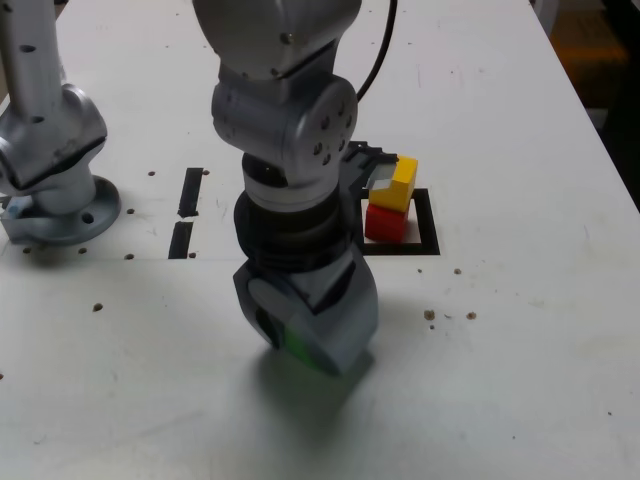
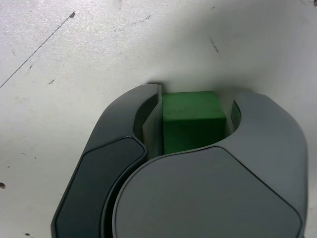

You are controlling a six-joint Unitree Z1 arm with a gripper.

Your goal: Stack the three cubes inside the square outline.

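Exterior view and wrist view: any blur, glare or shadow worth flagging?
Exterior view: the grey gripper and the green cube at it look smeared, with a soft dark shadow beneath. Wrist view: the green cube's top is lighter than its shaded side; a diffuse shadow spreads beyond it, and the white tabletop has a mild sheen.

A pale, matte white tabletop (image 1: 520, 360) fills most of the exterior view, its edge running down the exterior view's right. Dark specks and small brown pits dot it, and the wrist view shows a thin straight line (image 2: 37, 50) and short scuffs on the surface. A black square outline (image 1: 428, 222) lies on it, partly hidden, with a red cube (image 1: 386, 223) standing inside. Toward the exterior view's left are two short black bars (image 1: 190, 192) and a round grey metal base (image 1: 65, 215) with bolt holes.
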